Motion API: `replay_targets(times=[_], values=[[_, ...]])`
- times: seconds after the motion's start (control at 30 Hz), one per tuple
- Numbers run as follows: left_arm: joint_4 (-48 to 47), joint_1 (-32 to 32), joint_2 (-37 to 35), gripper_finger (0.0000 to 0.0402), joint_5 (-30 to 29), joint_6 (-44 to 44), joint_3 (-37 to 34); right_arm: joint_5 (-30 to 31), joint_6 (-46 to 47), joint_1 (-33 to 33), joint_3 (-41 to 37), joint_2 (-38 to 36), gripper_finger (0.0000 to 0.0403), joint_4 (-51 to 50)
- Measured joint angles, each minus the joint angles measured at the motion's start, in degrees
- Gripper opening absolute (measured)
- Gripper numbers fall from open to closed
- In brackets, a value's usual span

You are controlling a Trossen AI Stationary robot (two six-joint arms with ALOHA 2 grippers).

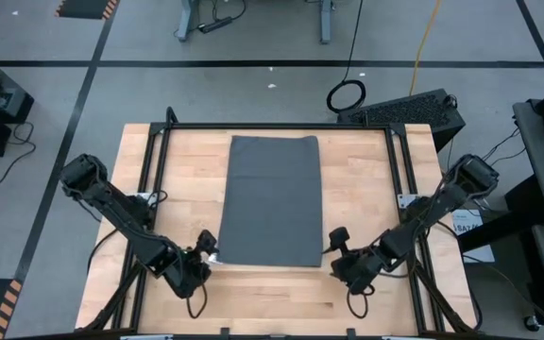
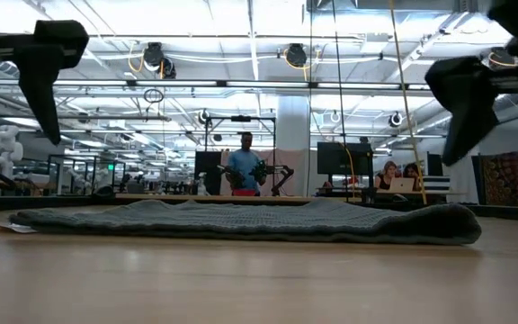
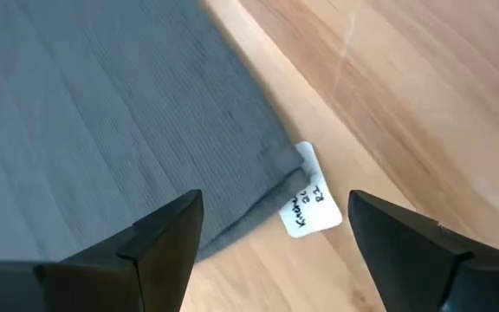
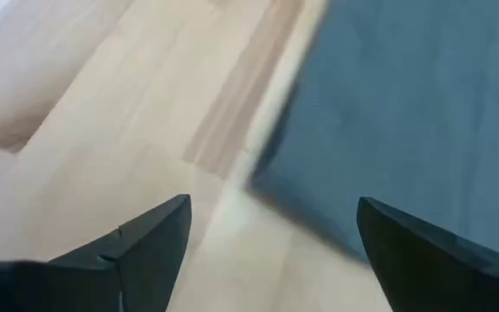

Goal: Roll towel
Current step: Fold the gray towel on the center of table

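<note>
Lying flat mid-table in the high view, the dark grey towel point(image 1: 273, 200) is an unrolled rectangle on the pale wooden table point(image 1: 366, 293); the left gripper point(image 1: 206, 247) and right gripper point(image 1: 338, 247) flank its near corners, fingers spread, grasping nothing. Low view: a ribbed, soft ridge before a bright workshop (people far behind). Left wrist: a white tag point(image 3: 308, 201) at the corner.
</note>
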Motion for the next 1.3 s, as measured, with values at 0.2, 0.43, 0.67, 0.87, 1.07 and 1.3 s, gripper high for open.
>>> replay_targets(times=[0.2,0.43,0.67,0.87,1.07,1.3], values=[[2.21,0.75,0.08,0.0295,0.21,2.84,-1.18,0.49,1.08,1.91,-0.02,4.47,0.0296,6.12],[3.75,0.73,3.94,0.0295,0.82,2.98,-1.28,4.58,2.23,2.56,-0.02,5.79,0.0284,7.01],[6.81,0.70,7.83,0.0295,0.76,4.62,-1.28,4.55,0.76,2.56,0.00,5.74,0.0284,6.19],[6.83,0.88,8.28,0.0295,-0.91,4.67,-1.28,4.51,3.05,2.54,-0.02,5.74,0.0284,2.78],[6.56,1.48,8.28,0.0295,-1.10,5.66,-1.28,4.60,2.70,2.21,-0.02,5.72,0.0284,2.95],[6.61,1.44,8.28,0.0295,-0.87,5.72,-1.28,4.71,-0.26,2.24,-0.02,5.72,0.0284,3.04]])
